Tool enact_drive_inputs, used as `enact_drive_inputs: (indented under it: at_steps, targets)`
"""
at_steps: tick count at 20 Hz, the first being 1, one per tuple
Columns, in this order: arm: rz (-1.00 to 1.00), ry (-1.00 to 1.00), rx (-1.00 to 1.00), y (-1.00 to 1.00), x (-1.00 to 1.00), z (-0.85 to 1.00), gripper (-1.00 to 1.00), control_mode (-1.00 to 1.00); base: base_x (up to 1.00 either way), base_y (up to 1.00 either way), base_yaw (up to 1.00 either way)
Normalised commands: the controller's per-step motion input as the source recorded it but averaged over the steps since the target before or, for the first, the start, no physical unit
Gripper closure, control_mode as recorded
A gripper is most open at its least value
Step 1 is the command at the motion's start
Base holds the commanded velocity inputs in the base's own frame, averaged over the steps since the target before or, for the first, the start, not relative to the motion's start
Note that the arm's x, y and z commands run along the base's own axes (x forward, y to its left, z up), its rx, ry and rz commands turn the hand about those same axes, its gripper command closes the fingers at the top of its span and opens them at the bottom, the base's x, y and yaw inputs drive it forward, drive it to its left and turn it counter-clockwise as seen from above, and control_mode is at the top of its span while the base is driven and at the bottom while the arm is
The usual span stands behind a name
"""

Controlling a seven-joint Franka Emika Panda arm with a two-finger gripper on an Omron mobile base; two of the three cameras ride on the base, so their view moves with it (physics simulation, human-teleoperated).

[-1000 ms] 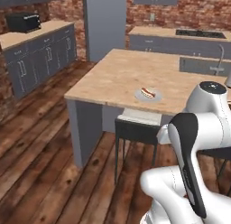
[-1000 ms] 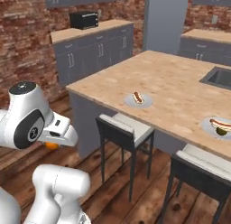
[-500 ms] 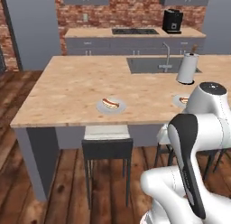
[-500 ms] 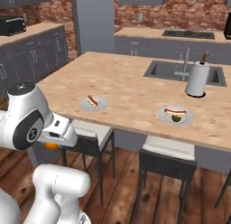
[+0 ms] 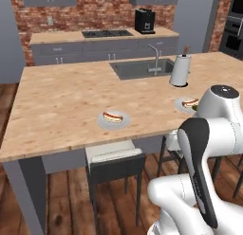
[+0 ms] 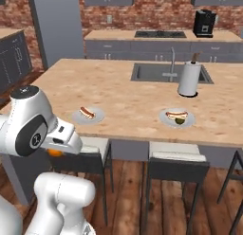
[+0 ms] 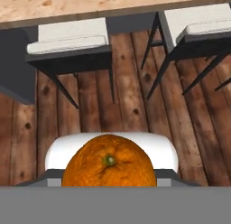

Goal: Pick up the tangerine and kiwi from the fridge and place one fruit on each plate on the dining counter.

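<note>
Tangerine (image 7: 108, 166) sits gripped in the jaws, held low over the wood floor (image 7: 131, 96) beside the stools (image 7: 67, 42); the base has swung round to face the counter (image 5: 61, 101), so the drop-off is near. Both plates already carry a sausage bun; the near-left plate (image 6: 88, 116) looks free of fruit, while the right plate (image 6: 178, 119) holds a green kiwi (image 6: 180, 120); stools crowd the counter edge.

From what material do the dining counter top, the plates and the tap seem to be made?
Dining counter: top looks like light matte wood, with visible grain. Plates: pale grey-white and smooth, probably ceramic, though plastic is possible. Tap: thin grey pipe, apparently brushed steel like the sink.
</note>
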Motion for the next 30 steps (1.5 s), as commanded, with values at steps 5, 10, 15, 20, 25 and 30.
enact_drive_inputs:
  at_steps: [5, 10, 15, 20, 25, 30]
  targets:
    - [0.00, 0.00, 0.00, 0.00, 0.00, 0.00, 1.00, 1.00, 0.42, 0.66, -0.13]
    - [0.00, 0.00, 0.00, 0.00, 0.00, 0.00, 1.00, 1.00, 0.53, 0.27, -0.01]
    - [0.00, 0.00, 0.00, 0.00, 0.00, 0.00, 1.00, 1.00, 0.43, 0.25, 0.01]
    - [0.00, 0.00, 0.00, 0.00, 0.00, 0.00, 1.00, 1.00, 0.31, 0.22, 0.06]
    - [0.00, 0.00, 0.00, 0.00, 0.00, 0.00, 1.00, 1.00, 0.13, 0.35, 0.10]
    - [0.00, 0.00, 0.00, 0.00, 0.00, 0.00, 1.00, 1.00, 0.10, 0.49, 0.07]
